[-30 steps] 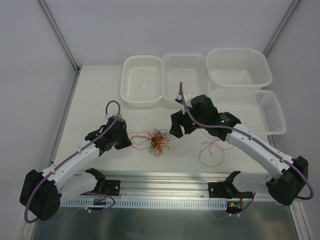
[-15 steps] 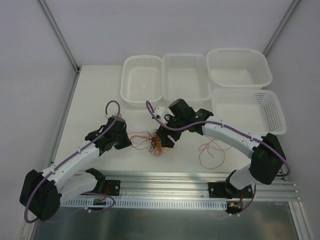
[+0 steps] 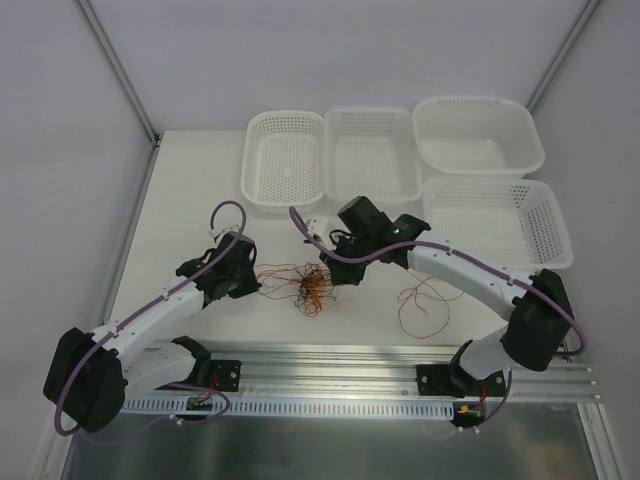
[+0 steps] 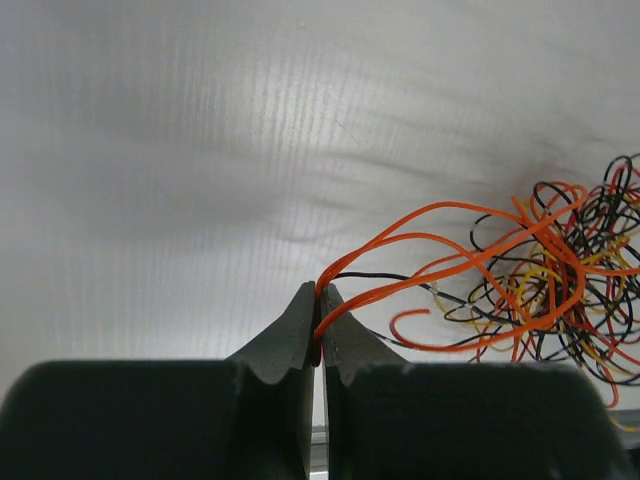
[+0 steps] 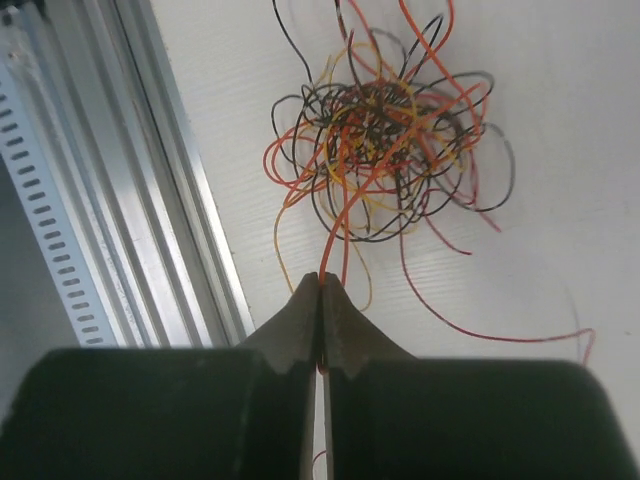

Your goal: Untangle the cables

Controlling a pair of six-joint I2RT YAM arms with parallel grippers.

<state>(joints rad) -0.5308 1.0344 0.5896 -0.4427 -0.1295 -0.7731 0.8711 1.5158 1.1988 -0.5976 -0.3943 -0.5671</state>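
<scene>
A tangled clump of hair-thin orange, red, black and yellow cables [image 3: 312, 285] lies on the white table [image 3: 190, 200], caught between two black two-finger grippers. To the left of the clump, the left gripper [image 4: 319, 298] has its jaws pressed fully together on a pair of long orange loops [image 4: 420, 225]. These loops arch out of the clump's side and meet at the fingertips, and a thin black strand runs in beside them. Just to the upper right of the clump, the right gripper [image 5: 320, 288] also has its jaws closed tight. They pinch a single orange-red strand [image 5: 340, 225] that leads straight from the clump's edge to the tips. The clump itself is dense and knotted, with loops of every colour crossing at its middle. A loose red strand [image 3: 420, 305] squiggles on the table to the right of the clump, apart from it. Four white perforated plastic baskets [image 3: 285, 160] stand in a group beyond the clump, and a ribbed aluminium rail [image 5: 150, 180] runs along the table's edge on the clump's near side.
</scene>
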